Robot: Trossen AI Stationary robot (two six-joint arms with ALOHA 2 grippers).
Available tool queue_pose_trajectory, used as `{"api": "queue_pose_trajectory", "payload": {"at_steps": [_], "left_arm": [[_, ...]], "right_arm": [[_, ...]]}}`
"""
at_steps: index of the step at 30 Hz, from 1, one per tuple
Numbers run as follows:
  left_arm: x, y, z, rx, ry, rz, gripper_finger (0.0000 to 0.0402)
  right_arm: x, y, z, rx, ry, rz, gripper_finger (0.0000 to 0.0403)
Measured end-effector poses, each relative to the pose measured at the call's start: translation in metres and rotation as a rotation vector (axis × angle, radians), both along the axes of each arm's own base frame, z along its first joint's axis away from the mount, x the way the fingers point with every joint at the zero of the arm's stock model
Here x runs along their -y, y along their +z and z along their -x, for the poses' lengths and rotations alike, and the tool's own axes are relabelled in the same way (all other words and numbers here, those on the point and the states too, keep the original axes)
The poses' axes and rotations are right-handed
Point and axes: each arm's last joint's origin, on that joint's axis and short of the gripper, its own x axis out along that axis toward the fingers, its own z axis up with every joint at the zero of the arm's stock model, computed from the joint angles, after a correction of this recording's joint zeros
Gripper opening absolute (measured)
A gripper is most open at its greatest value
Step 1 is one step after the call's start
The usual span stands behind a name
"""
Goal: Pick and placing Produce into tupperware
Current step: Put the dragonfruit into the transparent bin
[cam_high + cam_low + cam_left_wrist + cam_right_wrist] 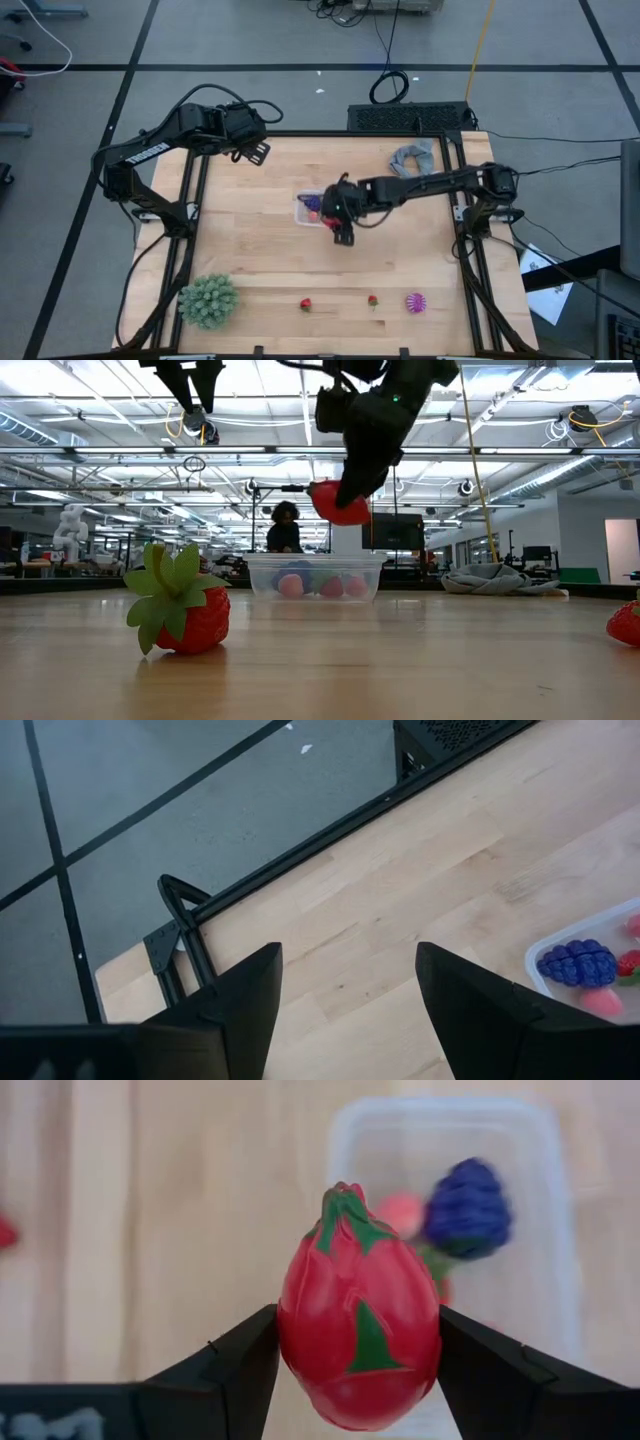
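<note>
The right gripper (358, 1370) is clamped on a red fruit (358, 1312) with green markings, held clear of the bench just beside the tub (309, 208) at mid-bench, seemingly for a drop-in. Its arm reaches in from the right edge. The left gripper (348, 985) waits open near the far-left corner.

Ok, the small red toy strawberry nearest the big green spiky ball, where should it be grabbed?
Grip the small red toy strawberry across its rounded red body, coming straight down from above. It lies on its side on the wooden table with its green leaves splayed off one end, so the body's flanks are exposed; the leaves look floppy.
</note>
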Motion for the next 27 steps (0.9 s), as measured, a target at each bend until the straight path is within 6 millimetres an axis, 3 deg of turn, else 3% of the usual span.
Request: {"api": "queue_pose_trajectory", "payload": {"at_steps": [8, 27], "left_arm": [[-0.001, 0.0, 0.0, -0.008, 0.004, -0.021, 0.0237], [-0.001, 0.0, 0.0, -0.011, 0.0, -0.021, 0.0237]], "right_arm": [[0.024, -0.006, -0.003, -0.001, -0.023, 0.02, 0.0231], [0.034, -0.049, -0.013, -0.131, 0.024, 0.049, 0.0231]]}}
